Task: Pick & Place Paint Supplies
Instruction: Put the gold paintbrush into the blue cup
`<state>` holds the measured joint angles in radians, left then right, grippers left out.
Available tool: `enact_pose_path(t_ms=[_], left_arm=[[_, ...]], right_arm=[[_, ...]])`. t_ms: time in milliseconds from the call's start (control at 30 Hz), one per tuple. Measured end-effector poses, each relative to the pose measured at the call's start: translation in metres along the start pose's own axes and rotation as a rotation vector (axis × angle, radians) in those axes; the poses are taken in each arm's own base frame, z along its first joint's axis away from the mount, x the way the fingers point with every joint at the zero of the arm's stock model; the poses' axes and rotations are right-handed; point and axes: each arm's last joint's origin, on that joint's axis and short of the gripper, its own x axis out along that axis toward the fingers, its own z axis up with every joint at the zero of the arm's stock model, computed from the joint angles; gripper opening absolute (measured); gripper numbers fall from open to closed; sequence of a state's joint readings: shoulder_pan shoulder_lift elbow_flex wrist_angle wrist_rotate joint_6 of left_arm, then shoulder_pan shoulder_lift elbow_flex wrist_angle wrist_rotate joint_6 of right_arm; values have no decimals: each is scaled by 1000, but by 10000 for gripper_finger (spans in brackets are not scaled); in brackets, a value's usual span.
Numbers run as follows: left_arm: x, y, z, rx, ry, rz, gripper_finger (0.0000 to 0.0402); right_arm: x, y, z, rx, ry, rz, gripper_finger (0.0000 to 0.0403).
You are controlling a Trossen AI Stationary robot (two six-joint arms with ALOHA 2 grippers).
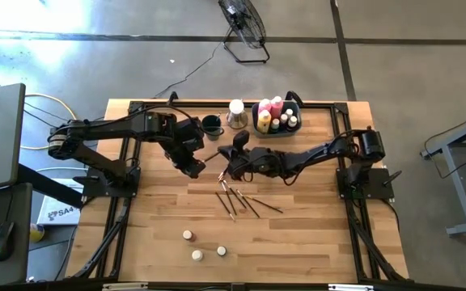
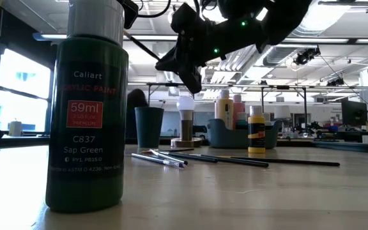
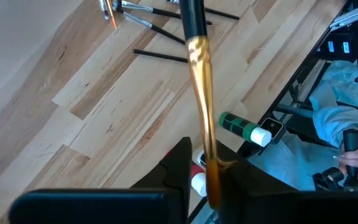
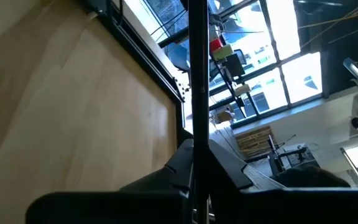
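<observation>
Two grippers, one brush [image 3: 199, 74] between them above mid-table.
Left gripper [image 3: 205, 163] pinches its gold ferrule end, right gripper [image 4: 194, 163] its dark handle; only the low view shows the green paint bottle [image 2: 89, 108] upright.

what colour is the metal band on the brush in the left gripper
Gold, seen best in the left wrist view on the brush.

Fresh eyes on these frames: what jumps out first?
Both grippers meet above mid-table, apparently sharing one brush: the left gripper shows its gold-ferruled brush between its fingers, the right gripper a dark handle. Below lie loose brushes fanned on the wood. In the low view, a green paint bottle looms nearest the camera.
</observation>
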<state>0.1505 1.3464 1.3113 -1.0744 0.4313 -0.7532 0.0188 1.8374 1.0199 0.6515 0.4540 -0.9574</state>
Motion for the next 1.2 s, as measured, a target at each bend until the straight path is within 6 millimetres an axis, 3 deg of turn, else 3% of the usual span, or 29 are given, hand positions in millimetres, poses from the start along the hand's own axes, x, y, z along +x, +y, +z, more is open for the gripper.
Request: enact_pose_path(t_ms=[367, 700, 967, 1200], left_arm=[[0, -2, -3, 21, 87, -88, 116], [-4, -6, -9, 38, 215, -235, 123], [-24, 5, -28, 65, 164, -103, 122], [-50, 14, -47, 90, -19, 40, 122]], right_arm=[[0, 0, -2, -57, 63, -30, 15], [-6, 2, -8, -90, 157, 57, 15], [-24, -15, -3, -31, 184, 98, 14], [-47, -42, 12, 15, 137, 64, 13]])
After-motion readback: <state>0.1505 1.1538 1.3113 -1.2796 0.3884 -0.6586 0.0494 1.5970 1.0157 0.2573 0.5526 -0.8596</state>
